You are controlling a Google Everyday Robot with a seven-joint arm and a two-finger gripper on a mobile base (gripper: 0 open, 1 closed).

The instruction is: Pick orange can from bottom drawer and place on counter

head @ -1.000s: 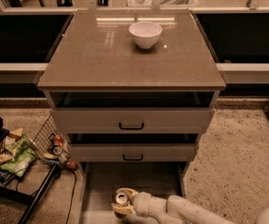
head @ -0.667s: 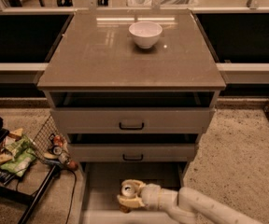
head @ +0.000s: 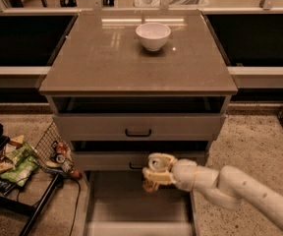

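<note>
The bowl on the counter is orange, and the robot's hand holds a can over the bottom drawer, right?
No, the camera view shows the bowl on the counter is white. The hand does hold the orange can over the bottom drawer.

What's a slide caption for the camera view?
Gripper holds orange can above bottom drawer; bowl on counter.

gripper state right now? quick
The gripper: closed on the small orange-gold drink can, holding it above the wide grey-beige bottom drawer.
</note>
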